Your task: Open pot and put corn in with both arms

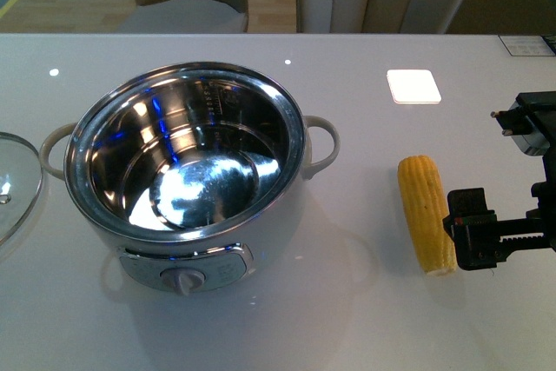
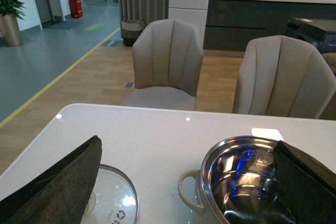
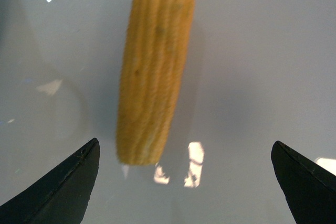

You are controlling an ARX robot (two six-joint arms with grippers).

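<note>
We see both claws spread wide, neither one holding anything

Our right gripper (image 3: pixel 185 144) has its fingers (image 3: pixel 63 182) parted far wider than the corn (image 3: pixel 155 66), which lies flat on the white table (image 1: pixel 347 327) just ahead of them and clear of both; seen from the front, the cob sits right of the pot (image 1: pixel 187 158), apart from it, with a small white square tile (image 1: pixel 413 86) beyond. Our left gripper (image 2: pixel 186 148) hangs open too, one finger over the glass lid (image 2: pixel 113 198) resting on the table, the other over the uncovered pot with its shiny steel bowl
</note>
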